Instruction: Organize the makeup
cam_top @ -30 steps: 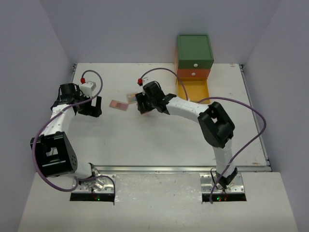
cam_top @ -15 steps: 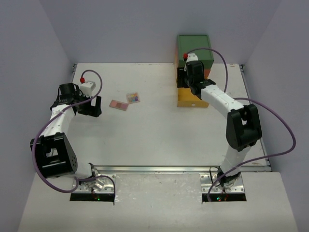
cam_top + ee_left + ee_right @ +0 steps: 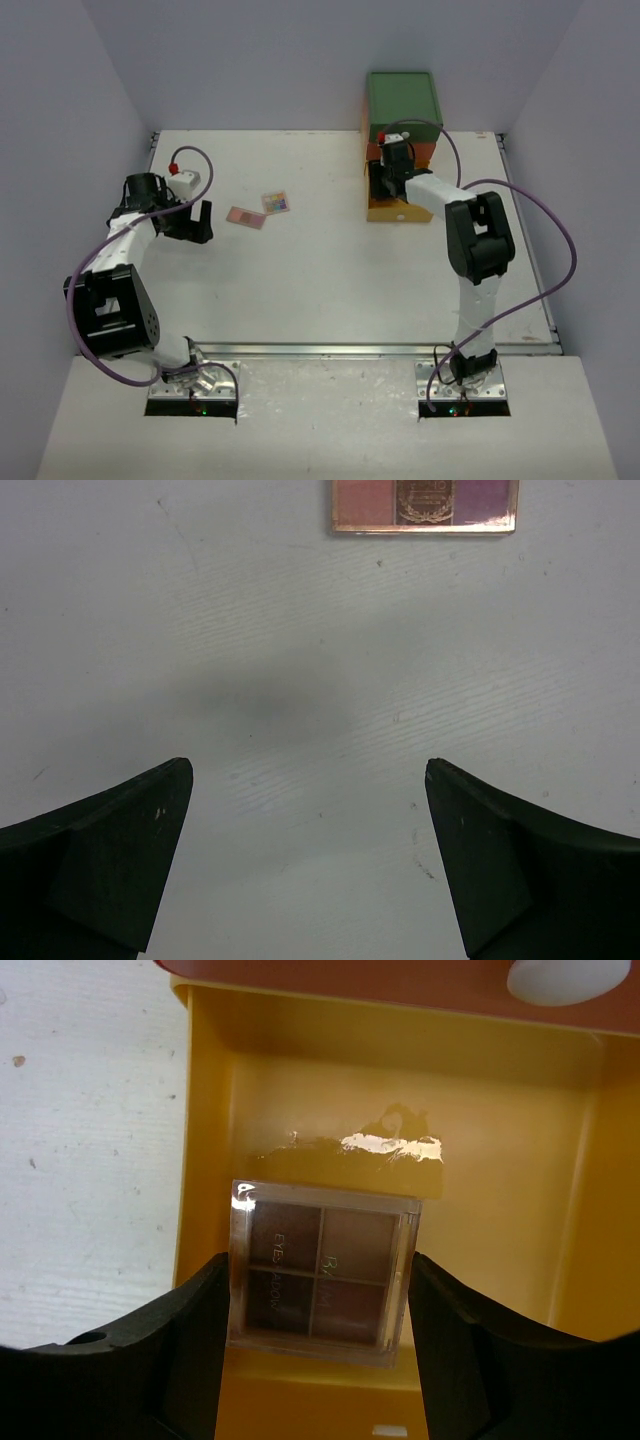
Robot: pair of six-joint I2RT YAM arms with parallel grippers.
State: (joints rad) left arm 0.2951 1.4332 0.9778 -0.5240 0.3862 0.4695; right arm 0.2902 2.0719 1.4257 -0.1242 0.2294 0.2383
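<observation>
My right gripper [image 3: 385, 186] hangs over the open yellow drawer [image 3: 414, 211] of the chest and is shut on a square clear-lidded eyeshadow palette [image 3: 320, 1272]. In the right wrist view the fingers [image 3: 175, 1340] press both of its sides above the drawer floor [image 3: 500, 1190]. Two more palettes lie on the table: a pink-tan one [image 3: 245, 217] and a smaller one [image 3: 276, 202] beside it. My left gripper [image 3: 196, 222] is open and empty just left of them. The pink-tan palette shows at the top of the left wrist view [image 3: 425, 505], ahead of the open gripper [image 3: 308, 770]. No bottles are in view.
The drawer chest stands at the back right, with a green top [image 3: 403, 103], a shut orange drawer [image 3: 416, 152] with a white knob [image 3: 565, 975], and the yellow drawer pulled out. The table's raised edge [image 3: 520, 200] runs along the right.
</observation>
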